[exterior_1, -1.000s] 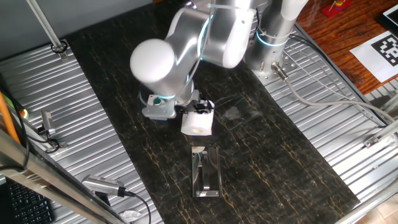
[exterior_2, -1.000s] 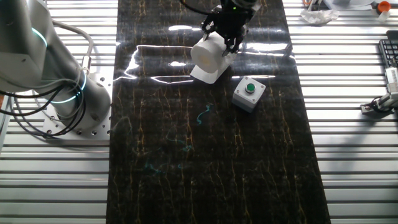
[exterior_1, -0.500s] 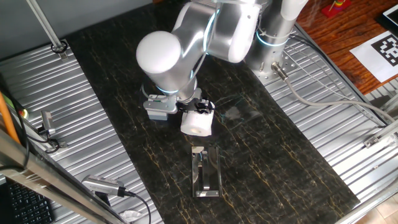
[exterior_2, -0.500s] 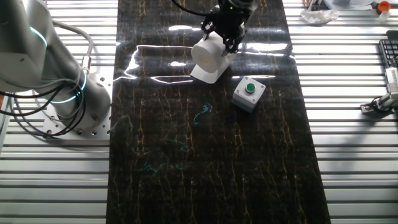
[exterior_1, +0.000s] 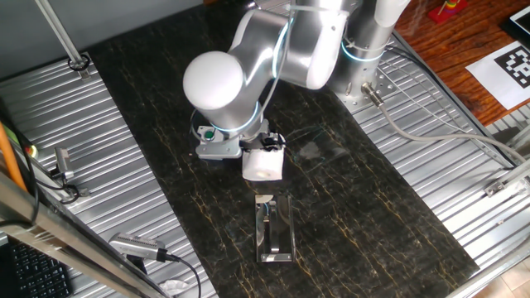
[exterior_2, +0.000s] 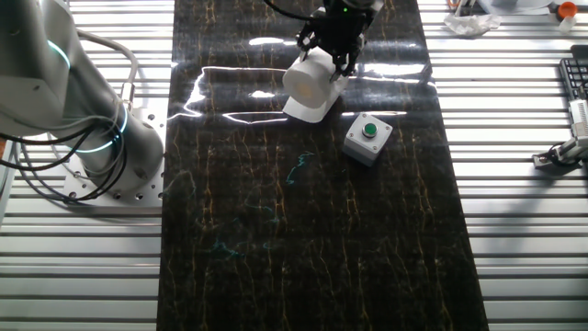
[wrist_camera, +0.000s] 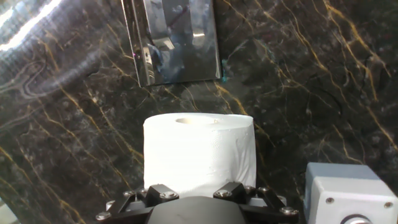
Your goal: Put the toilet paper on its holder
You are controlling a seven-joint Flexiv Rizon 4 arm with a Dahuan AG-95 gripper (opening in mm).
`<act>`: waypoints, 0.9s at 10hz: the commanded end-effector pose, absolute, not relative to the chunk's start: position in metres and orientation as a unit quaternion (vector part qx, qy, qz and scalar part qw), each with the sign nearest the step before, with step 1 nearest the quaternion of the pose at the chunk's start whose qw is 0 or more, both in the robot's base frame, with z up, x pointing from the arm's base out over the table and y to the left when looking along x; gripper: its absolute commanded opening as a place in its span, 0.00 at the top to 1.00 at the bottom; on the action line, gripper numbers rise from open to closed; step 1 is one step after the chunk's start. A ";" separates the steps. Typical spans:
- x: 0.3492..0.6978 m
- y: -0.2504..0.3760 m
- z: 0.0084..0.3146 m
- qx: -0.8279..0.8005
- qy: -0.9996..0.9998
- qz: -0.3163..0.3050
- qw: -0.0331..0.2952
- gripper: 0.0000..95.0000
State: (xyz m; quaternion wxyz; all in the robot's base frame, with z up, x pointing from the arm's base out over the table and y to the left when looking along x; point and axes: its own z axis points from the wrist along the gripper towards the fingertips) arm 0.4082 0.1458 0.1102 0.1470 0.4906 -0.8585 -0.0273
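My gripper (exterior_1: 267,147) is shut on the toilet paper (exterior_1: 263,165), a white roll. In the other fixed view the toilet paper (exterior_2: 309,79) hangs under the gripper (exterior_2: 333,53), with a loose sheet end below it. In the hand view the toilet paper (wrist_camera: 199,152) fills the space ahead of the gripper (wrist_camera: 198,190), and its hollow core shows on its far side. The holder (exterior_1: 275,228), a shiny plate with a silver bar, lies on the dark table just beyond the roll. It shows as a mirror-like plate (wrist_camera: 171,40) in the hand view. I do not see it in the other fixed view.
A small grey box with a green button (exterior_2: 367,137) stands on the table beside the roll, and also shows in the hand view (wrist_camera: 348,193). The dark marble-patterned mat (exterior_2: 312,230) is flanked by ribbed metal table surface (exterior_2: 524,230). The arm's base (exterior_2: 92,147) stands at one side.
The arm's large white joint has swung a little to the right. The roll stays in the gripper and has barely shifted near the holder.
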 end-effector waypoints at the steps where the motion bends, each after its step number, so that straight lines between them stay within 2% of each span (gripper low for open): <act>1: 0.407 0.145 0.111 0.491 -0.858 -0.029 0.145 1.00; 9: 0.415 0.180 0.109 0.491 -0.859 -0.031 0.144 1.00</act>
